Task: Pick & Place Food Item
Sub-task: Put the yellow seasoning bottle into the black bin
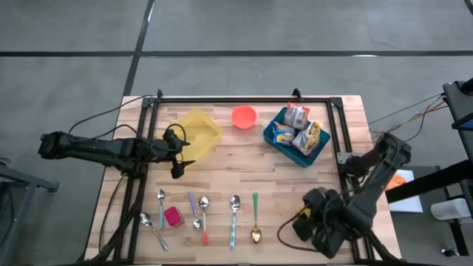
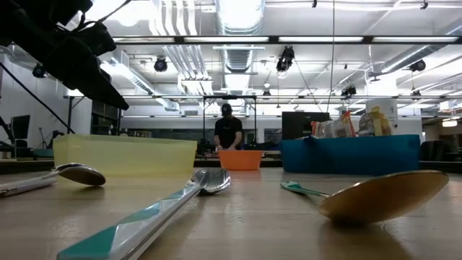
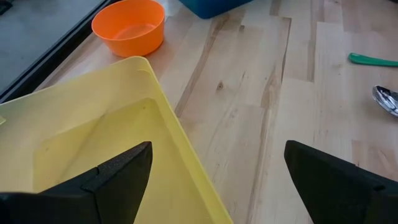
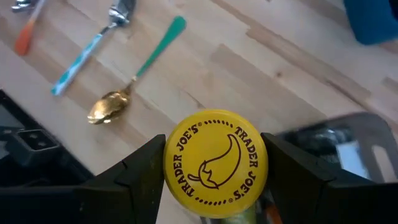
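My right gripper (image 4: 216, 171) is shut on a food item with a round yellow lid (image 4: 216, 163) printed "Trader Joe's". It hangs above the table's near right corner (image 1: 304, 214); the body below the lid is hidden. A blue bin (image 1: 295, 134) at the far right holds several food packets. My left gripper (image 3: 217, 177) waits open at the near corner of a yellow container (image 3: 93, 124), one finger over its inside and one over the bare table (image 1: 178, 158). My right gripper pinches the yellow lid by two opposite sides of its rim (image 4: 171, 167) between its two fingers (image 4: 140, 174). The fingers come from above, slanting down. The item is lifted clear of the table, lid toward the wrist camera.
An orange bowl (image 1: 244, 116) stands at the far middle. Several spoons lie in a row along the near edge, among them a gold one with a green handle (image 4: 134, 81) and a teal-handled one (image 1: 233, 214). A small pink thing (image 1: 172, 216) lies near left.
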Tool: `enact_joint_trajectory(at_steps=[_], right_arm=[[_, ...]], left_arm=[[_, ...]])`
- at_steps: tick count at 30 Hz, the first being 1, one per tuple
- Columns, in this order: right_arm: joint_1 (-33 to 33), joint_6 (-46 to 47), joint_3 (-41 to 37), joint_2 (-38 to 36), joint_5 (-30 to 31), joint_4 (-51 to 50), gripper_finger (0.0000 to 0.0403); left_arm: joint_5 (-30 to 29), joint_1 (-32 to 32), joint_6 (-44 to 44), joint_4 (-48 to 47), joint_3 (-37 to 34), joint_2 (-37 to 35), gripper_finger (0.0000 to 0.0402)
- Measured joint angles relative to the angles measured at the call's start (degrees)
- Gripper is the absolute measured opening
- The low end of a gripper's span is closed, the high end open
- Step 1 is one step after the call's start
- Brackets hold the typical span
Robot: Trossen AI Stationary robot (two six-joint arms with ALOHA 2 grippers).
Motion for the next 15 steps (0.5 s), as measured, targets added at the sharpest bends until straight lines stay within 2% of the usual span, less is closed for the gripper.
enact_joint_trajectory(at_steps=[7,15], right_arm=[[2.49,7.46,0.00,2.46,-0.34,-3.27,0.0226],[3.06,11.84,-0.19,4.04,-4.85,-5.63,0.0226]], left_arm=[[-0.01,0.01,0.02,-0.15,0.00,0.01,0.0369],[0.01,-0.01,0.17,-0.24,0.00,0.00,0.0369]])
